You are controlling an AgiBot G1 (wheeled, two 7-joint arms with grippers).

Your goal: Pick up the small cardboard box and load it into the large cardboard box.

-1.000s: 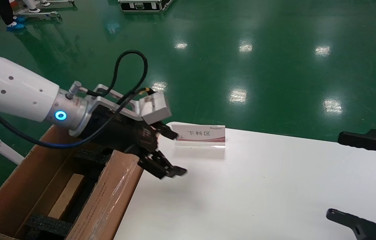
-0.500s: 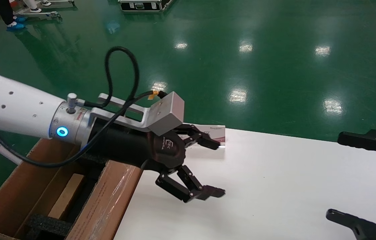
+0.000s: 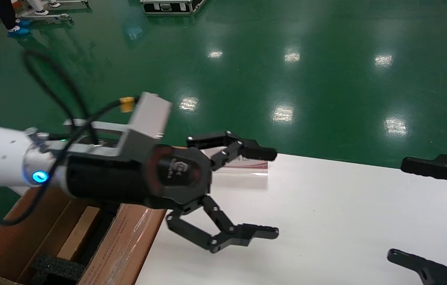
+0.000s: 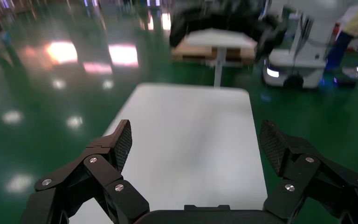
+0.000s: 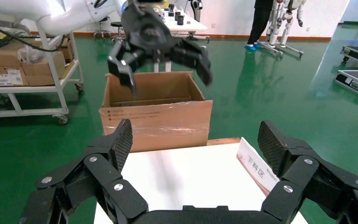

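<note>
While the left gripper (image 3: 273, 192) hangs wide open and empty above the white table's (image 3: 326, 221) left part, the small cardboard box (image 3: 79, 233) lies inside the large cardboard box (image 3: 124, 245) at near left; the right gripper (image 5: 196, 154) waits wide open at the right edge.

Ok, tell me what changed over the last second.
The left gripper swung away from the large cardboard box out over the white table, rolling as it went, open and empty throughout. The right gripper stayed parked, open, and the sign did not move.
</note>
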